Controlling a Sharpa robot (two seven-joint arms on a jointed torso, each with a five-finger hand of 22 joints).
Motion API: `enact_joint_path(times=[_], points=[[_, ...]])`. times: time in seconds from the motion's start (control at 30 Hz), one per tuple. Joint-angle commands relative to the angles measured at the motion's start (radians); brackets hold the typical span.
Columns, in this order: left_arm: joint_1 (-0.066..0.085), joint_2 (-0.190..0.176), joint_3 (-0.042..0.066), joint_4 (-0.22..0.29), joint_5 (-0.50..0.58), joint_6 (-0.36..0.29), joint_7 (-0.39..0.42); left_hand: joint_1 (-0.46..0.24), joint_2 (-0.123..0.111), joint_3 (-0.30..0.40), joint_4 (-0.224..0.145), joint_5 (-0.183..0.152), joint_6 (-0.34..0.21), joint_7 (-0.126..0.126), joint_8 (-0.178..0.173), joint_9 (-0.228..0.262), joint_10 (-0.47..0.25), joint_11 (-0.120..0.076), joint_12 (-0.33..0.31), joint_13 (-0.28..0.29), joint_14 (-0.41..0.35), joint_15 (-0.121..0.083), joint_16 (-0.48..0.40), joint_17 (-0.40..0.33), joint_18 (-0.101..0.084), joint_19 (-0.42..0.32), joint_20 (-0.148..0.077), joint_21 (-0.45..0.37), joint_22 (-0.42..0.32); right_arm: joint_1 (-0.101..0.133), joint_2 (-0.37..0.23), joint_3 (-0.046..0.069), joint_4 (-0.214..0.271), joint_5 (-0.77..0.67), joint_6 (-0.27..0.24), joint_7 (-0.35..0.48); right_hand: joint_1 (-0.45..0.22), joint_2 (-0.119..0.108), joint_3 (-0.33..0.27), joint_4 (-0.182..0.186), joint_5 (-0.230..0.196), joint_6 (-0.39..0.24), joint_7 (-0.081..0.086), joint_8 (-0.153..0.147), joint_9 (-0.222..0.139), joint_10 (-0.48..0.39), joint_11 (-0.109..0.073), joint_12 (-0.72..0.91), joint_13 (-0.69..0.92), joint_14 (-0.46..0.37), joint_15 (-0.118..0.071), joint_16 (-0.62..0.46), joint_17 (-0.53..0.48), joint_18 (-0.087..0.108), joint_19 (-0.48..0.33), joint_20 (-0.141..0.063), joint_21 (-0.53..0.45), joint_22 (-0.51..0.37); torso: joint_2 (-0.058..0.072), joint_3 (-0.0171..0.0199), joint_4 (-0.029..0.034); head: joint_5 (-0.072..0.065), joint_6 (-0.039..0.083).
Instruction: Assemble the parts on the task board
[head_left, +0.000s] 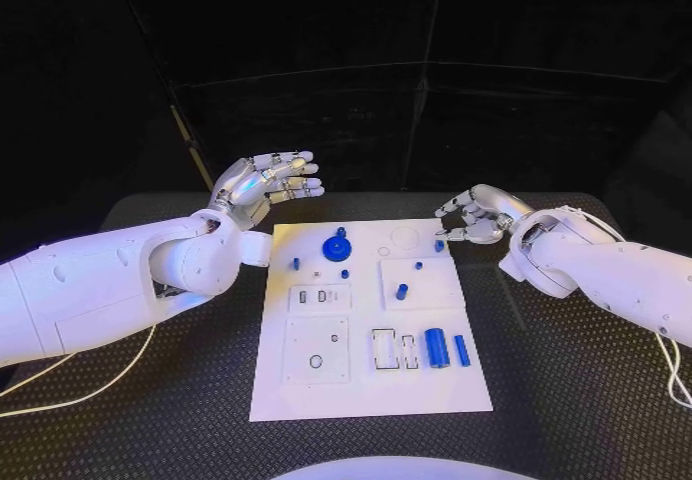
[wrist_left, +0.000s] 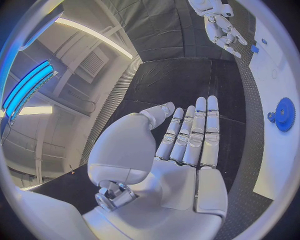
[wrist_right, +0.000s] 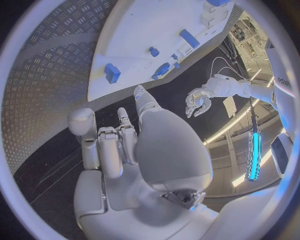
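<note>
On the black table (head_left: 577, 400) lies the board (head_left: 361, 395), a white plate with the blue parts still scattered over it: a gear (head_left: 336, 248) near its far edge, a small peg (head_left: 401, 292) at mid-board, and a cylinder (head_left: 434, 347) beside a bar (head_left: 462, 349) toward the near right. Both hands hover off the board's far corners, the left well apart from every part, the right close to a small blue block. The left hand (head_left: 267, 183) is held up beyond the far left corner, fingers apart and holding nothing; its wrist view shows the palm flat and bare, with the gear off to one side. The right hand (head_left: 473, 218) sits just beyond the far right corner, fingers loosely curled, and I see nothing in it.

By my judgement no part is in hand, so the work stands between steps, with a pick not yet begun. The next move calls for one hand to come down over a loose part, likely the small blue block at the far right corner, and close its fingers around it squarely before carrying it to its seat.
</note>
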Motion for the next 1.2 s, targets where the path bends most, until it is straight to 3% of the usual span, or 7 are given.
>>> enact_joint_path(times=[0.03, 0.23, 0.43, 0.53, 0.9, 1.2], points=[[0.001, 0.003, 0.001, -0.003, -0.005, 0.016, 0.003, -0.010, -0.001, 0.004, 0.003, -0.004, 0.005, 0.037, -0.006, 0.000, 0.005, 0.000, -0.003, -0.002, 0.006, 0.000, -0.005, -0.002, 0.011, 0.005, 0.003, -0.005, -0.001, 0.002, 0.001, 0.002, -0.016, 0.021, 0.062, 0.066, 0.011, 0.002, 0.001, -0.007, -0.006, -0.012, 0.000, 0.000, -0.001, 0.016, -0.004, -0.001, 0.131, 0.100, 0.002, -0.002, 0.231, -0.013, -0.005, 0.000, -0.004, -0.001, 0.001, 0.0020, -0.0008, -0.008, 0.001], [0.001, 0.006, 0.000, -0.008, -0.005, 0.018, 0.004, -0.010, -0.001, 0.004, 0.003, -0.004, 0.005, 0.037, -0.006, 0.000, 0.005, 0.000, -0.003, -0.002, 0.006, 0.000, -0.005, -0.002, 0.011, 0.005, 0.003, -0.005, -0.001, 0.001, 0.009, 0.002, -0.054, 0.007, 0.086, 0.077, 0.037, 0.010, 0.004, -0.027, -0.004, -0.017, -0.001, 0.002, 0.000, 0.015, -0.005, -0.001, 0.132, 0.100, 0.000, -0.002, 0.229, -0.012, -0.006, -0.001, -0.005, -0.003, 0.001, -0.0015, 0.0018, -0.015, 0.004], [0.000, 0.009, 0.000, -0.010, -0.005, 0.019, 0.003, -0.010, -0.001, 0.004, 0.003, -0.004, 0.005, 0.037, -0.006, 0.000, 0.005, 0.000, -0.003, -0.002, 0.006, 0.000, -0.005, -0.002, 0.011, 0.005, 0.003, -0.005, -0.001, 0.000, 0.022, 0.002, -0.089, -0.023, 0.118, 0.076, 0.083, 0.023, 0.022, -0.067, 0.004, -0.007, -0.002, 0.007, 0.003, 0.017, -0.007, 0.001, 0.135, 0.099, -0.001, -0.003, 0.228, -0.012, -0.007, -0.003, -0.004, -0.003, 0.002, -0.0020, 0.0047, -0.018, 0.003], [0.000, 0.009, 0.000, -0.011, -0.005, 0.019, 0.004, -0.010, -0.001, 0.004, 0.003, -0.004, 0.005, 0.037, -0.006, 0.000, 0.005, 0.000, -0.003, -0.002, 0.006, 0.000, -0.005, -0.002, 0.011, 0.005, 0.003, -0.005, -0.001, 0.000, 0.027, 0.002, -0.094, -0.039, 0.129, 0.074, 0.085, 0.025, 0.024, -0.070, 0.004, -0.004, -0.002, 0.009, 0.003, 0.017, -0.007, 0.002, 0.136, 0.099, -0.002, -0.003, 0.228, -0.013, -0.007, -0.003, -0.004, -0.003, 0.002, -0.0013, 0.0012, -0.013, 0.001], [0.000, 0.009, 0.000, -0.015, -0.005, 0.018, 0.002, -0.009, -0.001, 0.006, 0.003, -0.004, 0.005, 0.036, -0.006, 0.000, 0.006, 0.000, -0.005, -0.001, 0.007, 0.000, -0.006, -0.002, 0.012, 0.005, 0.003, -0.005, -0.002, -0.002, 0.022, 0.002, -0.091, -0.053, 0.153, 0.066, 0.073, 0.029, 0.021, -0.069, 0.002, 0.009, -0.001, 0.013, 0.005, 0.019, -0.006, 0.004, 0.138, 0.100, -0.001, -0.003, 0.229, -0.013, -0.006, -0.003, -0.003, 0.000, 0.002, -0.0013, -0.0007, -0.013, -0.003], [0.000, 0.009, 0.000, -0.018, -0.005, 0.019, 0.000, -0.009, -0.001, 0.006, 0.003, -0.004, 0.005, 0.036, -0.006, 0.000, 0.006, 0.000, -0.005, -0.001, 0.007, 0.000, -0.006, -0.002, 0.012, 0.005, 0.003, -0.005, -0.002, -0.007, 0.022, 0.002, -0.091, -0.054, 0.160, 0.064, 0.069, 0.031, 0.020, -0.070, 0.002, 0.018, 0.001, 0.016, 0.006, 0.021, -0.005, 0.006, 0.139, 0.100, -0.001, -0.002, 0.231, -0.014, -0.004, -0.003, -0.001, 0.003, 0.001, -0.0016, 0.0021, -0.016, -0.002]])
